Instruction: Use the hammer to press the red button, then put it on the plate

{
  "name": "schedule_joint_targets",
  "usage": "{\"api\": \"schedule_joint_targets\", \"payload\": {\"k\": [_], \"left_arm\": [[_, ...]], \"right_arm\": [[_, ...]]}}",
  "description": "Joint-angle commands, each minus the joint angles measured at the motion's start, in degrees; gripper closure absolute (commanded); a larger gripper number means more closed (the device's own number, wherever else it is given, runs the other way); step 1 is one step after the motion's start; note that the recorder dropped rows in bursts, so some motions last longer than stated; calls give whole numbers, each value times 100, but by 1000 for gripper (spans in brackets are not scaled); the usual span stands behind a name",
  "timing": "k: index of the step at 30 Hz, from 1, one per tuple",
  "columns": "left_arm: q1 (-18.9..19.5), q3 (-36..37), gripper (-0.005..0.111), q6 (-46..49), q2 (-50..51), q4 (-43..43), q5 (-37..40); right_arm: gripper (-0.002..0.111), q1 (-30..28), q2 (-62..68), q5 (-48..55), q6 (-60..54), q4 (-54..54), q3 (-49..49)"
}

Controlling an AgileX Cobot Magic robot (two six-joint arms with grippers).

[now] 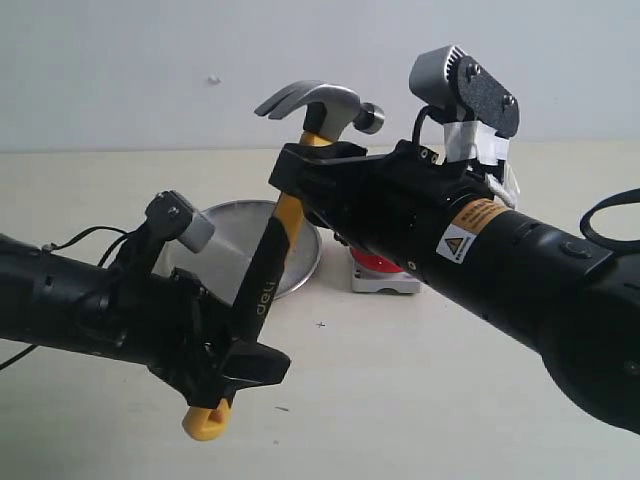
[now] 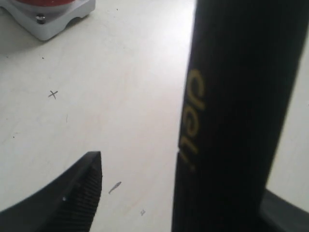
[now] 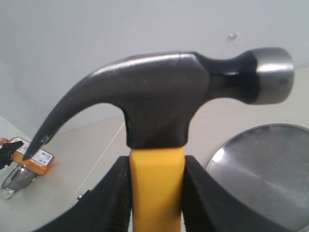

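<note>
Only brand I can read is "deli", yellow lettering running along the black grip of the hammer. The right arm has an orange-yellow sticker with a black warning triangle, but its print is too small to read. There's a tiny pen cross on the bench. An orange box carries a white label, which is unreadable too.

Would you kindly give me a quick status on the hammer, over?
Right gripper shut on hammer neck. Left gripper open around handle. Red button half hidden behind right arm.
</note>
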Motion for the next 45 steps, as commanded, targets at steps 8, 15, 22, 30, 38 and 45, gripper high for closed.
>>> {"api": "schedule_joint_targets", "payload": {"k": [8, 15, 22, 30, 38, 45], "left_arm": [[-36, -80, 46, -23, 12, -75, -3], [-36, -80, 77, -11, 12, -9, -109], [-36, -80, 107, 270, 12, -29, -109], [-23, -80, 107, 368, 12, -65, -119], [-23, -186, 107, 421, -13, -53, -119], [-23, -256, 107, 421, -35, -82, -108]], "right_arm": [[108, -14, -64, -350, -55, -89, -97], [108, -14, -64, -350, -55, -60, -97], [108, -14, -64, -350, -55, -49, -97], [99, -14, -64, -211, -55, 272, -86], [73, -14, -64, 219, -209, 422, -86], [64, -14, -64, 672, -314, 417, -86]]}}
